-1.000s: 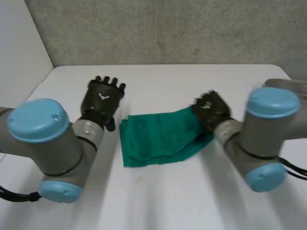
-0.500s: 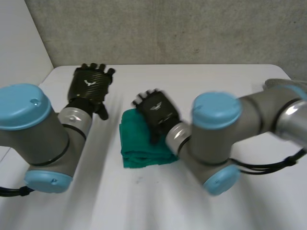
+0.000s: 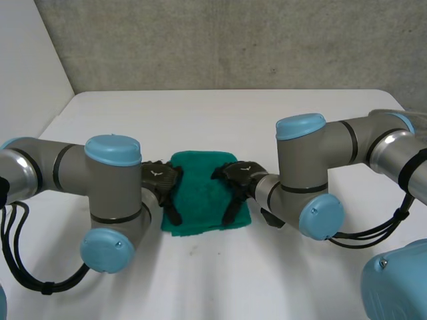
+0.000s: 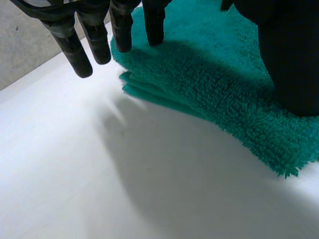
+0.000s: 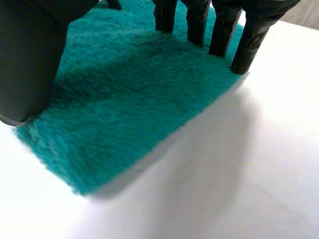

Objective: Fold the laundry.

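Note:
A green towel (image 3: pixel 203 193) lies folded into a small thick rectangle at the middle of the white table (image 3: pixel 220 117). My left hand (image 3: pixel 159 181) rests on its left edge and my right hand (image 3: pixel 240 177) on its right edge, both open. In the left wrist view the straight fingers (image 4: pixel 94 37) reach past the towel (image 4: pixel 214 84) edge, where stacked layers show, and the thumb sits on the pile. In the right wrist view the fingers (image 5: pixel 219 30) stand straight along the towel (image 5: pixel 129 104) edge, with the thumb pressing the cloth.
A grey wall (image 3: pixel 220 40) runs behind the table's far edge, and a white panel (image 3: pixel 27 60) stands at the left. Both arms lie low across the table's front half, elbows (image 3: pixel 110 247) (image 3: pixel 320 217) near the front.
My right hand carried the towel's right side over to the left, making a narrower fold. Both hands have since come down onto the folded towel's side edges; the left came almost straight down.

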